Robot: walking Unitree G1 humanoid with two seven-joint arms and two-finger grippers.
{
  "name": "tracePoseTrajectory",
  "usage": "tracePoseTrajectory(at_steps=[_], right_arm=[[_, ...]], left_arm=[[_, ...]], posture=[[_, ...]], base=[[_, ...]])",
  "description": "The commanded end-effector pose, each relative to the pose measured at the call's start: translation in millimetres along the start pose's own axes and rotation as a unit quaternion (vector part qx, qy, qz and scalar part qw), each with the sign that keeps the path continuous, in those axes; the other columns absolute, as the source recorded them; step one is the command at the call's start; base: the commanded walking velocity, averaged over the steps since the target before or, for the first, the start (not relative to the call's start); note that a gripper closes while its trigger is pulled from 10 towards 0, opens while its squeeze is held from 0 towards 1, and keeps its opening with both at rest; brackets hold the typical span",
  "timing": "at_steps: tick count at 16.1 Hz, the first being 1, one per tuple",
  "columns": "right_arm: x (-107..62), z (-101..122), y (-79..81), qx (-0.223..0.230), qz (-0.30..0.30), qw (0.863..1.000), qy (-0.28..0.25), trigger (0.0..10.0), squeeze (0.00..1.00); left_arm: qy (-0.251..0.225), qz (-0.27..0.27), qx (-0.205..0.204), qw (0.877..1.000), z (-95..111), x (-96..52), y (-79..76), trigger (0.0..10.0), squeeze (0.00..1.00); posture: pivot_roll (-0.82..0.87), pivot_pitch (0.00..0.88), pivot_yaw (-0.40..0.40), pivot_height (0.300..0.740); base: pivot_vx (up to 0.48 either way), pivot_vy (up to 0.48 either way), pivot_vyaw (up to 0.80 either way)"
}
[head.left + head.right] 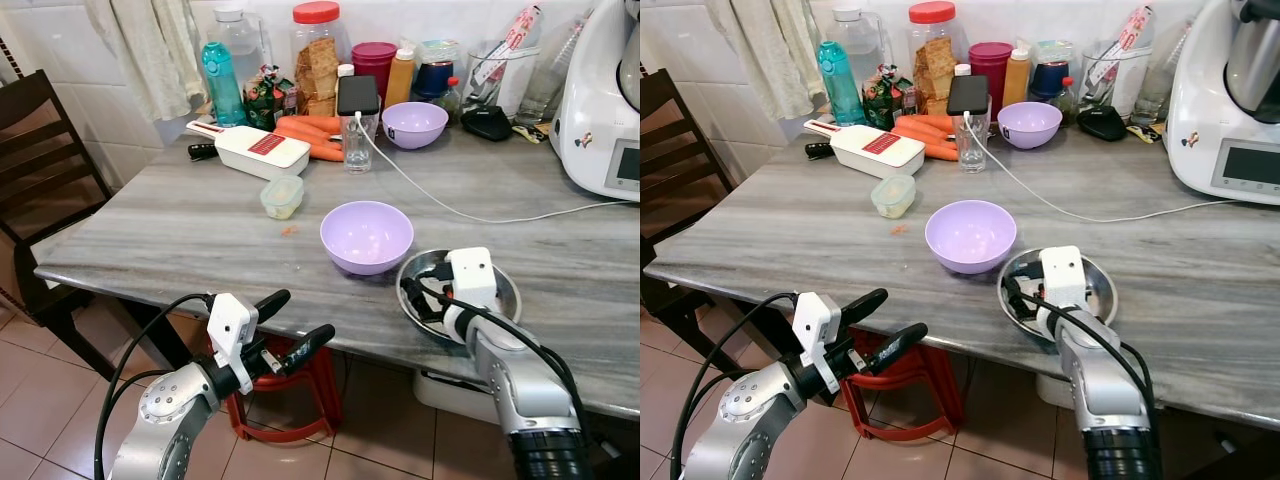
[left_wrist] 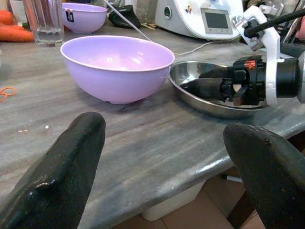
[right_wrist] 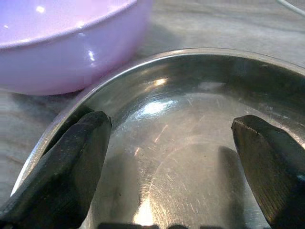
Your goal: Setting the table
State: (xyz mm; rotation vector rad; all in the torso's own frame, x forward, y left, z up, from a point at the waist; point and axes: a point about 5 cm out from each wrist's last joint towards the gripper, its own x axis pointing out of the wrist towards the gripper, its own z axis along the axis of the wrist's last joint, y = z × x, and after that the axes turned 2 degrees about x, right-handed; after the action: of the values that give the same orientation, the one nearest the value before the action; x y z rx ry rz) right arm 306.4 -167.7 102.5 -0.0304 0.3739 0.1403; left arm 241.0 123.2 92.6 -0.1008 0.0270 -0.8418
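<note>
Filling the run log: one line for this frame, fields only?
right gripper: open, over steel plate | left gripper: open, off table edge | lilac bowl: beside plate | phase: reaching for plate

Two lilac bowls — a near one [image 1: 366, 236] and a far one [image 1: 414, 124] — and one steel dish [image 1: 500, 290]. One drinking glass [image 1: 357, 140], one phone [image 1: 358, 95], one small lidded tub [image 1: 282, 196], one white slicer [image 1: 262, 151] — plus one teal bottle [image 1: 222, 83], one red-lidded jar [image 1: 317, 58] and one dark chair [image 1: 45, 150].

Grey marble table [image 1: 180, 235], lilac bowl [image 1: 366, 236], steel dish [image 1: 505, 285], glass [image 1: 357, 140]
</note>
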Motion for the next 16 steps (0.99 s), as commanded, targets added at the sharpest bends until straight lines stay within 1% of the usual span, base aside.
tracePoseTrajectory(at_steps=[1, 6, 8, 9, 10, 11, 12, 14, 15, 16], right_arm=[[3.7, 3, 5.9, 0.002, 0.011, 1.0, -0.004, 10.0, 0.0], [5.0, 4, 13.5, 0.012, 0.027, 0.999, -0.013, 10.0, 0.0], [-1.5, 5, 7.7, 0.03, 0.018, 0.999, -0.034, 10.0, 0.0], [-9.7, 7, 0.9, 0.044, -0.001, 0.997, -0.066, 10.0, 0.0], [-19.9, 14, -3.7, 0.056, -0.016, 0.992, -0.116, 10.0, 0.0], [-24.1, 17, -4.4, 0.058, -0.019, 0.989, -0.135, 10.0, 0.0], [-35.7, 21, -7.2, 0.052, -0.039, 0.983, -0.173, 10.0, 0.0], [-40.8, 22, -9.0, 0.046, -0.056, 0.981, -0.183, 10.0, 0.0], [-45.7, 24, -10.8, 0.036, -0.077, 0.976, -0.202, 10.0, 0.0], [-52.2, 33, -13.0, -0.002, -0.1, 0.966, -0.239, 10.0, 0.0]], left_arm=[[0.003, 0.0, 0.011, 1.0, 3, 0.2, -0.4, 10.0, 0.0], [0.001, 0.0, 0.013, 1.0, 4, 1.0, 0.2, 10.0, 0.0], [0.0, 0.003, 0.011, 1.0, 4, 0.1, 0.5, 10.0, 0.0], [0.0, 0.005, 0.009, 1.0, 3, -1.0, 0.8, 10.0, 0.0], [-0.002, 0.011, 0.003, 1.0, 3, -2.1, 1.5, 10.0, 0.0], [-0.003, 0.013, 0.002, 1.0, 2, -2.6, 1.9, 10.0, 0.0], [-0.009, 0.023, -0.003, 1.0, 2, -4.0, 3.6, 10.0, 0.0], [-0.015, 0.034, -0.003, 0.999, 3, -5.0, 5.7, 10.0, 0.0], [-0.023, 0.054, -0.004, 0.998, 4, -6.3, 9.0, 10.0, 0.0], [-0.053, 0.111, -0.036, 0.992, 6, -8.9, 18.1, 10.0, 0.0]], posture=[[-0.08, 0.0, 0.068, 0.74], [-0.08, 0.0, 0.069, 0.74], [-0.09, 0.0, 0.069, 0.74], [-0.09, 0.0, 0.067, 0.74], [-0.09, 0.0, 0.066, 0.74], [-0.1, 0.0, 0.068, 0.74], [-0.1, 0.0, 0.071, 0.74], [-0.11, 0.0, 0.077, 0.74], [-0.11, 0.0, 0.081, 0.74], [-0.12, 0.0, 0.087, 0.74]], base=[[0.0, 0.0, 0.0], [0.0, 0.0, 0.0], [0.0, 0.0, 0.0], [0.0, 0.0, 0.0], [0.0, 0.0, 0.0], [0.0, 0.0, 0.0], [0.0, 0.0, 0.0], [0.0, 0.0, 0.0], [0.0, 0.0, 0.0], [0.0, 0.0, 0.0]])
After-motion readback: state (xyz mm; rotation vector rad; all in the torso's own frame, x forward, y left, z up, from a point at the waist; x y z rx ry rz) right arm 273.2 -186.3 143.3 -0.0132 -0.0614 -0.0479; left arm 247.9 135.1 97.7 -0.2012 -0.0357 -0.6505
